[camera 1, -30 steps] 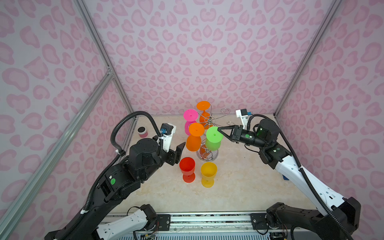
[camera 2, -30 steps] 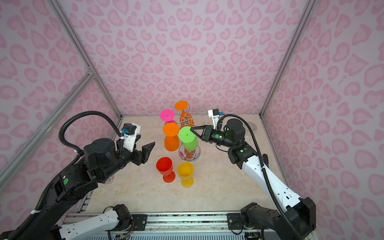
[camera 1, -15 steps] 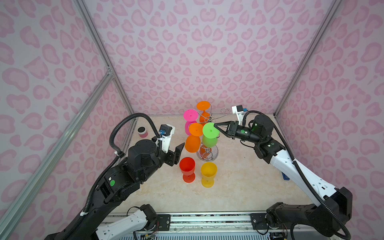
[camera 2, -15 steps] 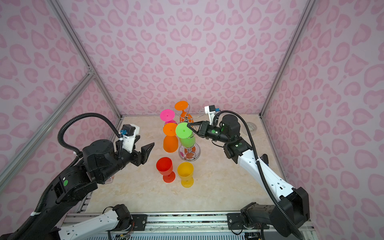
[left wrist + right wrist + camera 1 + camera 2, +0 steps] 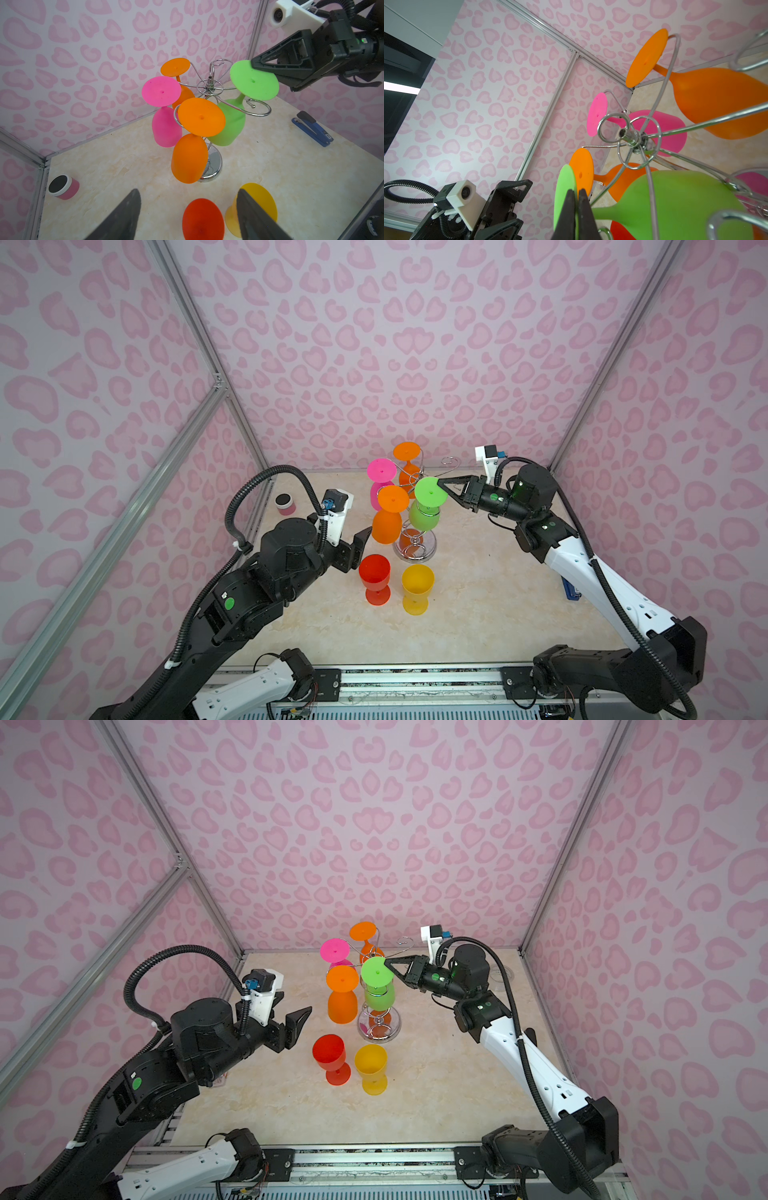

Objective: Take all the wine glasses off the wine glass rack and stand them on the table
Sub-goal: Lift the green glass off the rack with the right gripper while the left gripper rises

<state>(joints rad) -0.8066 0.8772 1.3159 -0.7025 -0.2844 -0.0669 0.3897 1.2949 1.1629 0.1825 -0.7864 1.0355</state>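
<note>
At the front of the wine glass rack [image 5: 424, 551], green wine glass [image 5: 424, 516] was tilted, foot pinched edge-on by right end effector [image 5: 440, 482]; left end effector [image 5: 187, 193] stood spread. Risks: stem could snag a hook and topple the rack; thin grip could slip.

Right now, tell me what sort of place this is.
Most likely a robot test booth: pink heart-print wall panels on an aluminium frame, a left arm and right arm on a rail, and a wine glass rack on the tabletop.
</note>
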